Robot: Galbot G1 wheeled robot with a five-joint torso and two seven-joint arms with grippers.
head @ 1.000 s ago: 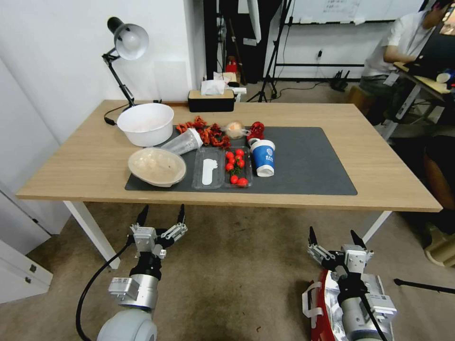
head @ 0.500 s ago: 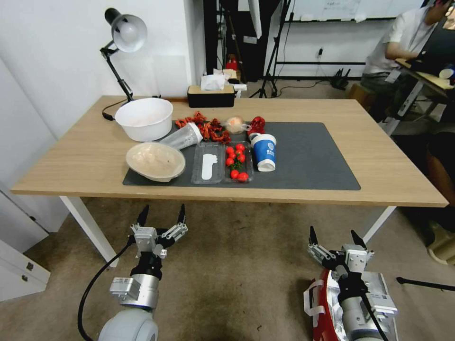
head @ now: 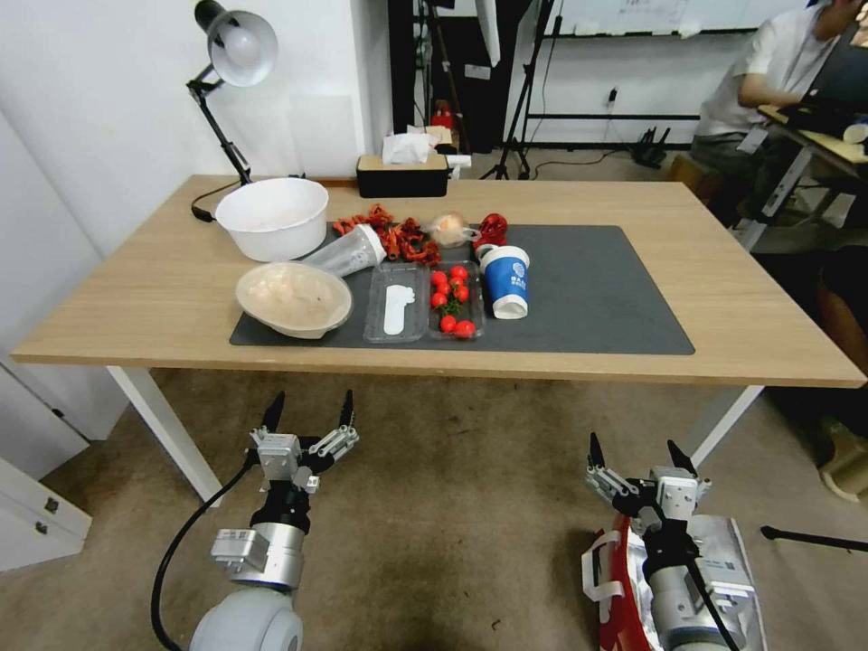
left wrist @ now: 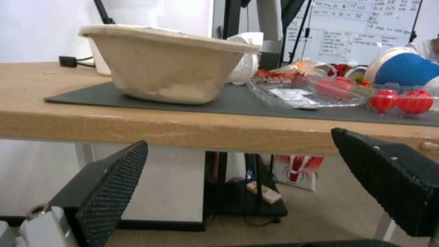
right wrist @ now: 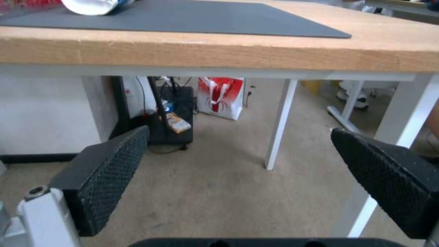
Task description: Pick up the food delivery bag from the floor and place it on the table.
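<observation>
The food delivery bag (head: 622,588) stands on the carpeted floor (head: 452,524) at the lower right of the head view, with a red side, white strap handle and silver foil lining. My right arm runs over it and hides much of it. My right gripper (head: 633,445) (right wrist: 238,147) is open and empty just past the bag's far end, below the table's front edge (right wrist: 228,51). My left gripper (head: 310,402) (left wrist: 238,161) hangs open and empty over the floor at the left, also below the table (head: 741,307). The right half of the dark grey mat (head: 597,298) is bare.
On the mat's left half are a beige bowl (head: 294,298), a clear tray of cherry tomatoes (head: 452,298) and a blue cup (head: 506,280), with a white bowl at the mat's back left corner. A lamp (head: 226,54) and tissue box (head: 402,172) stand behind. White table legs (head: 167,434) flank the floor. A red-and-white paper bag (right wrist: 221,96) sits beyond.
The whole head view has shifted: the table sits slightly higher and larger in the picture, so the camera has moved. Both grippers keep the same open pose.
</observation>
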